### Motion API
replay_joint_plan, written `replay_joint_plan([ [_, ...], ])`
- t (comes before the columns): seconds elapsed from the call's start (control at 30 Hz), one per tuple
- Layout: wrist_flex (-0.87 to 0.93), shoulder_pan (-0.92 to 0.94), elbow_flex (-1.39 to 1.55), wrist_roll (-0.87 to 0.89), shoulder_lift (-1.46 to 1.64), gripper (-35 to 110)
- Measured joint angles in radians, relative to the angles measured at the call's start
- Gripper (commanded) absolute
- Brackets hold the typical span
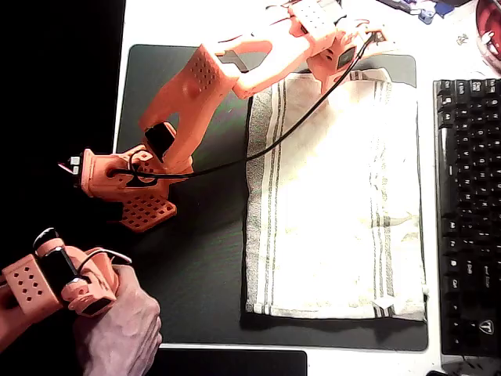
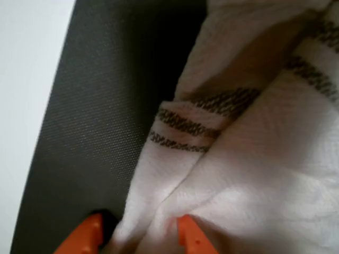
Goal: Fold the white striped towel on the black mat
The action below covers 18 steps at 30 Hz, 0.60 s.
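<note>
Gripper (image 2: 139, 233) open at towel (image 1: 337, 196) edge, black mat (image 1: 196, 258) on white desk (image 1: 156, 19), keyboard (image 1: 468, 211) beside

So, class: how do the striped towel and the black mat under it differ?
The white striped towel is pale cream with grey stripes; the black mat is plain and dark. The towel is wrinkled, its edge loose between the open fingers of the claw; the mat lies flat. The mat is wider. Both are rectangular.

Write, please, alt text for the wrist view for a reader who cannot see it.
Two orange fingertips at the bottom edge stand open around the edge of the white striped towel, whose grey stripes crumple just above them. The black mat lies to the left, with a pale table beyond it.
</note>
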Motion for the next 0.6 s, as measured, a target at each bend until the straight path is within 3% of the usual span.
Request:
replay_joint_plan([
  [0.13, -0.002, 0.002, -0.003, -0.003, -0.002, 1],
  [0.6, -0.006, 0.015, 0.071, 0.066, 0.075, 0],
])
